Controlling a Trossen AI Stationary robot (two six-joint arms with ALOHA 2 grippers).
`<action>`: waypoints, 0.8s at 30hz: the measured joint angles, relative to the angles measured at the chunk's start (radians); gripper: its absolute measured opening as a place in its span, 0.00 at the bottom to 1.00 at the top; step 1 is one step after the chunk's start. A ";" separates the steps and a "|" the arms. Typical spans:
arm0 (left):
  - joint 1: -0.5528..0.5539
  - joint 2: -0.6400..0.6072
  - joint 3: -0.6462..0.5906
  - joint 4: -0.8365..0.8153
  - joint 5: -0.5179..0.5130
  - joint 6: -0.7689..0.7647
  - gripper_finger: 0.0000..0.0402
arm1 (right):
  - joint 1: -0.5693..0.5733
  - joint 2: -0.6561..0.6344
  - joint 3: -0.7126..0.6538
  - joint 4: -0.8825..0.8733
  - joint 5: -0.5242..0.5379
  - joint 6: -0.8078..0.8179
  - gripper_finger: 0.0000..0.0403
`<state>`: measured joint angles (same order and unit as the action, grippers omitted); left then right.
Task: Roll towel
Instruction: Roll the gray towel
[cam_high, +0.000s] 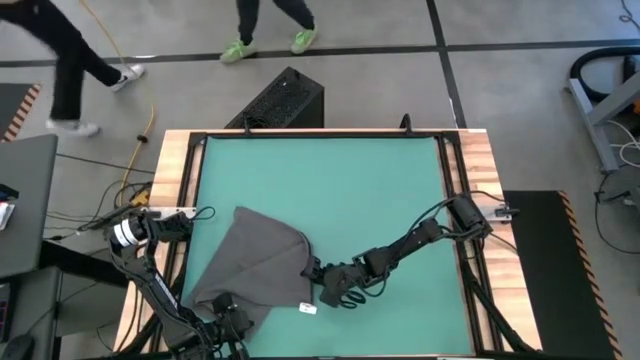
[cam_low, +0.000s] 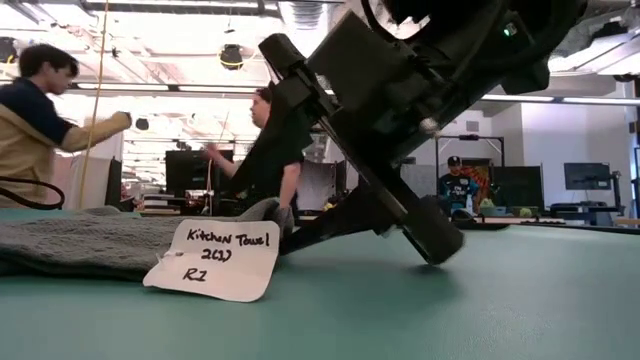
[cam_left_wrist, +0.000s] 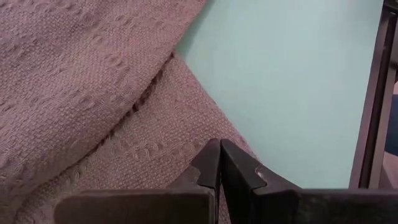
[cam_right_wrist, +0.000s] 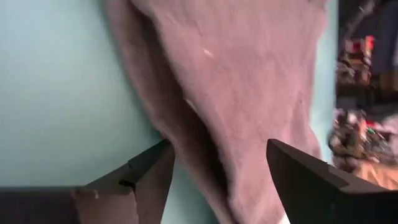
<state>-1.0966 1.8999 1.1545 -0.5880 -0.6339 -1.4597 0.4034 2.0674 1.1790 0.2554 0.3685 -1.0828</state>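
Right now I see the towel (cam_high: 258, 262) lying crumpled on the green mat (cam_high: 370, 190), down toward seven o'clock of the table from my overhead camera, its folds rising to a peak at its far edge. Its white label tag (cam_high: 307, 309) sits on the mat just off the cloth's near right corner; from the low camera the tag (cam_low: 213, 259) reads "Kitchen Towel" in handwriting and stands up from the mat beside the grey fabric (cam_low: 80, 243).

My right gripper (cam_high: 312, 270) has reached across from the three o'clock side and sits at the towel's right edge. Through its wrist camera the two fingers (cam_right_wrist: 149, 174) stand wide apart, with the towel's folded edge (cam_right_wrist: 236, 93) running between them, and I see no clamp on the cloth. In the low camera that gripper (cam_low: 400, 215) is tilted steeply with its tip down at the mat.

My left gripper (cam_high: 224, 306) is at the towel's near edge, around six o'clock. Its fingers (cam_left_wrist: 236, 171) are pressed together tip to tip, poised over the woven cloth (cam_left_wrist: 93, 93); whether any fabric is pinched I cannot tell.

Three people (cam_low: 35, 120) stand in the room behind the table.
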 joint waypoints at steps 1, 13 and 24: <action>0.000 0.000 0.000 0.000 0.002 0.000 0.00 | 0.001 0.000 0.000 0.000 -0.022 0.000 0.67; 0.000 0.000 0.000 0.003 0.001 -0.002 0.00 | -0.008 0.000 0.000 0.007 -0.034 0.028 0.29; 0.000 0.000 0.000 0.004 0.001 -0.001 0.00 | -0.012 -0.008 0.042 0.005 0.070 0.095 0.04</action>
<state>-1.0968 1.8999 1.1545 -0.5843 -0.6332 -1.4609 0.3914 2.0598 1.2207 0.2602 0.4388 -0.9876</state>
